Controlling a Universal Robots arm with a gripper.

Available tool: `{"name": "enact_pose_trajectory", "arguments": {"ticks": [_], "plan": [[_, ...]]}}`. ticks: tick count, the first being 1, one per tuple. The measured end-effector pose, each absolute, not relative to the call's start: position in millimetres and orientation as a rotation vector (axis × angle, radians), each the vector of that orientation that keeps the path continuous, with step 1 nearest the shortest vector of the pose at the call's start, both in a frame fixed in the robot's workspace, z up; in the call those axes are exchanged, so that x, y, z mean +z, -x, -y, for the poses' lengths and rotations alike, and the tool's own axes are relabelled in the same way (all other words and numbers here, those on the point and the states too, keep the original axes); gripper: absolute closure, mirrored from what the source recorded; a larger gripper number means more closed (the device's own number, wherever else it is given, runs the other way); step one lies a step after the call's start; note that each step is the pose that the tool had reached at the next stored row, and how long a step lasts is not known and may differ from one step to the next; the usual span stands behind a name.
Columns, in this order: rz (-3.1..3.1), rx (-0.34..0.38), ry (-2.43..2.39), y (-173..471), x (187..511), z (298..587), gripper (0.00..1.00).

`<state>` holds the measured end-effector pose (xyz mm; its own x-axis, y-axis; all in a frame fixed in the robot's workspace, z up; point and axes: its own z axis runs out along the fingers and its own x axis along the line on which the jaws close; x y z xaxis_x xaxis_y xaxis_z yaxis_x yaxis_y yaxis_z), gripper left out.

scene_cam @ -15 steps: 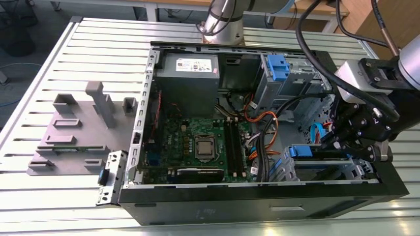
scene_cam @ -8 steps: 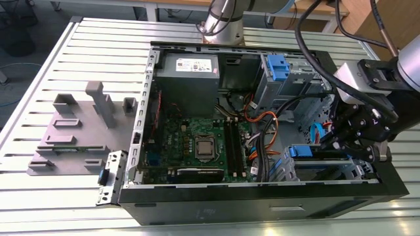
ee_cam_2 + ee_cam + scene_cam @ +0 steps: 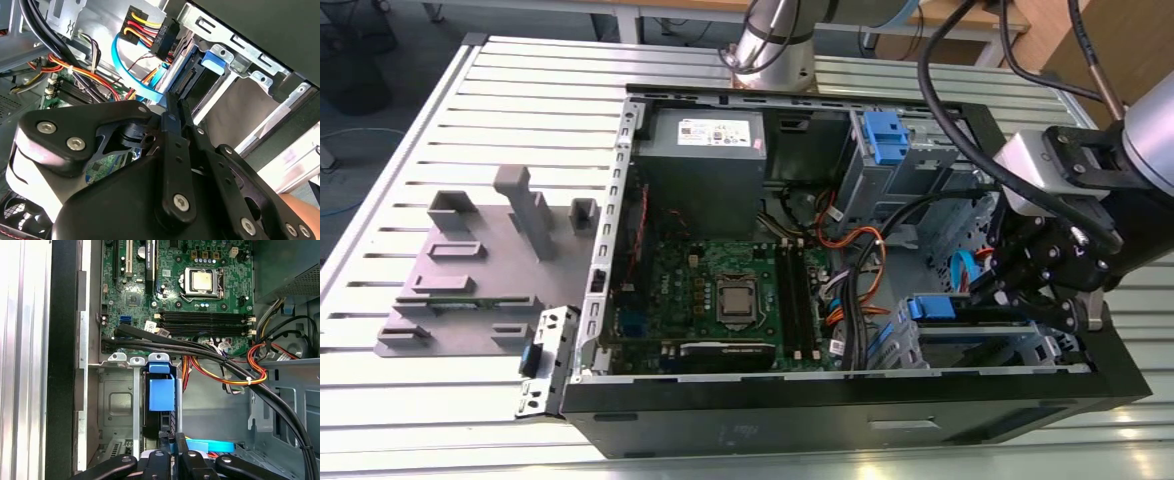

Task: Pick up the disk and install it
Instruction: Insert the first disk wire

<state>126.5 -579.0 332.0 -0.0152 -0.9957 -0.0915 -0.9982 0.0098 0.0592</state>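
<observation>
The disk point(image 3: 945, 308) sits on edge in the drive cage at the front corner of the open computer case, on the exterior view's right. Its blue carrier tab point(image 3: 161, 390) pokes out of the metal slot, and the dark drive body runs down into the bay. In the second wrist view the disk's blue tab point(image 3: 212, 62) and its connector end show just beyond the fingertips. My gripper point(image 3: 994, 292) hangs over the cage's outer end, at the disk's end away from the blue tab. Both wrist views show the two thin black fingers point(image 3: 172, 440) close together, shut on the thin end of the disk.
A motherboard point(image 3: 200, 285) fills the case floor, and bundled black, orange and red cables point(image 3: 225, 360) cross beside the cage. A second blue bracket point(image 3: 883, 135) sits in the upper bay. A grey slotted stand point(image 3: 480, 250) lies on the slatted table at the exterior view's left.
</observation>
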Motion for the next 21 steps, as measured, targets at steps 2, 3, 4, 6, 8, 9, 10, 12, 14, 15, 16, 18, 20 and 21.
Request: {"name": "enact_pose_trajectory", "arguments": {"ticks": [2,3,4,6,8,9,10,12,14,15,16,18,20,21], "plan": [[-2.216,0.166,2.188,-126.5,332.0,579.0,0.84],[-2.215,0.166,2.188,-126.5,331.6,579.0,0.84],[-2.215,0.166,2.188,-126.5,330.8,579.0,0.84],[-2.216,0.166,2.188,-126.5,329.9,579.0,0.84],[-2.216,0.166,2.188,-126.5,329.7,579.0,0.84],[-2.216,0.166,2.188,-126.5,329.6,579.1,0.84],[-2.215,0.166,2.188,-126.5,329.4,579.0,0.84],[-2.215,0.166,2.188,-126.5,329.4,579.0,0.84],[-2.215,0.167,2.187,-126.5,328.9,579.0,0.83],[-2.215,0.167,2.187,-126.5,328.9,579.0,0.77],[-2.215,0.167,2.188,-126.5,329.1,579.0,0.71],[-2.215,0.166,2.188,-126.5,329.2,579.0,0.71],[-2.216,0.166,2.188,-126.5,330.3,579.0,0.71],[-2.215,0.166,2.188,-126.5,332.0,579.0,0.71]]}}
